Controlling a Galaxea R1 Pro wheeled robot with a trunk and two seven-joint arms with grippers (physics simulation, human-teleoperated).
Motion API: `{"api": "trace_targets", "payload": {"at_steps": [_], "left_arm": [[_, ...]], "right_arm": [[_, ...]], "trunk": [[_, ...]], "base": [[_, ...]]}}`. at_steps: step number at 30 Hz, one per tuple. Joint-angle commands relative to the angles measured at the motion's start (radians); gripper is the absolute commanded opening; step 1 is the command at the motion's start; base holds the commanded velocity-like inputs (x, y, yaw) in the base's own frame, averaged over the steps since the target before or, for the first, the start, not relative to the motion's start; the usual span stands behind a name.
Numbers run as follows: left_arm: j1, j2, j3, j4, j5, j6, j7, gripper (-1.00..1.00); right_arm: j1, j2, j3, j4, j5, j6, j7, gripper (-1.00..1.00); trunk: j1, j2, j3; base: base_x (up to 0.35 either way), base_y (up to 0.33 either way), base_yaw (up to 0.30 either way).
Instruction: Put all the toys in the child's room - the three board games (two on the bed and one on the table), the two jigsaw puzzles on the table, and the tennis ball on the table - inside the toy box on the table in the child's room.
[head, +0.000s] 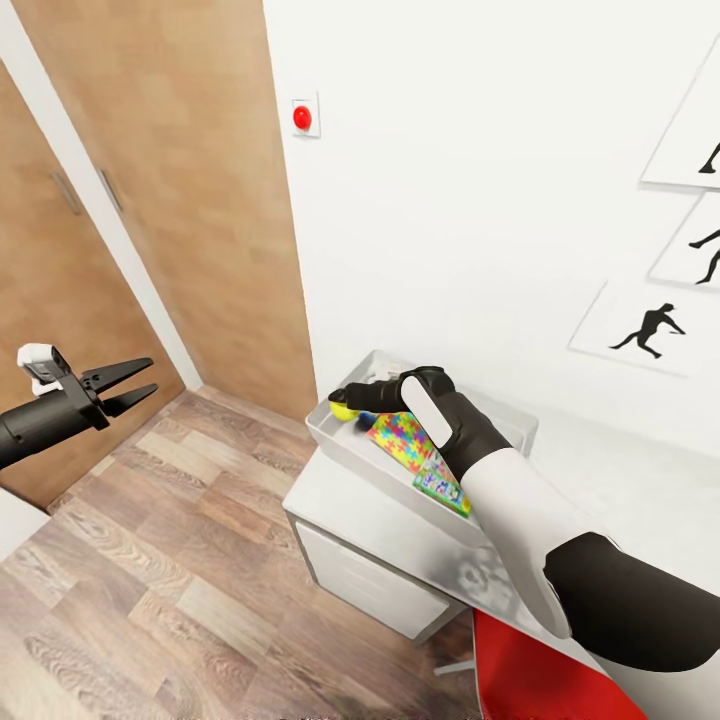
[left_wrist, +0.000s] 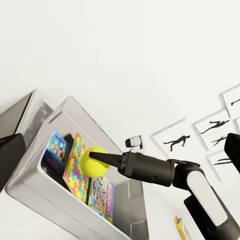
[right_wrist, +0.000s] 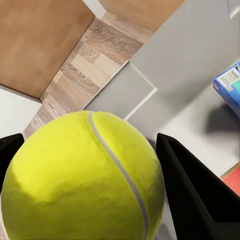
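Table (head: 360, 500) carries the toy box (head: 335, 432), jigsaw puzzle (head: 400, 438) and board games (left_wrist: 101, 196) already standing inside. Right hand (head: 345, 402) is clamped on the tennis ball (head: 341, 408), poised over the box's left end, so release is straight down. Left hand (head: 140, 383) hangs well apart over the floor, jaws spread, holding nothing.

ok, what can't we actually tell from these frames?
- Toy box contents: head view, right arm covers much of the inside; left wrist view shows a puzzle and two game boxes, the rest cut by the bin's wall.
- Second puzzle: not identifiable.
- Ball height over the box floor: right wrist view, the ball blocks what lies below.
- Object at the left wrist view's bottom edge: cut off, too small to name.
- Left gripper: open, nothing between the fingers.
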Motion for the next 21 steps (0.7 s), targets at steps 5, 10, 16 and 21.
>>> {"api": "trace_targets", "payload": {"at_steps": [5, 10, 16, 21], "left_arm": [[-0.001, 0.0, 0.001, 0.0, -0.009, 0.004, -0.01, 1.0], [-0.001, 0.0, 0.0, 0.0, -0.009, 0.004, -0.01, 1.0], [-0.001, 0.0, -0.001, 0.0, -0.009, 0.004, -0.01, 1.0], [-0.001, 0.0, -0.001, 0.0, -0.009, 0.004, -0.01, 1.0]], "right_arm": [[-0.001, 0.0, 0.0, 0.0, 0.0, 0.003, 0.0, -1.0], [-0.001, 0.0, 0.0, 0.008, 0.0, 0.003, -0.001, -1.0], [-0.001, 0.0, 0.0, 0.017, 0.0, 0.002, -0.004, -1.0], [-0.001, 0.0, -0.001, 0.02, 0.0, 0.002, -0.005, -1.0]], "trunk": [[0.0, -0.002, -0.01], [0.0, -0.002, -0.018], [0.0, -0.002, -0.028], [0.0, -0.002, -0.036]], "base": [[0.0, 0.0, 0.0], [0.0, 0.0, 0.0], [0.0, 0.0, 0.0], [0.0, 0.0, 0.0]]}}
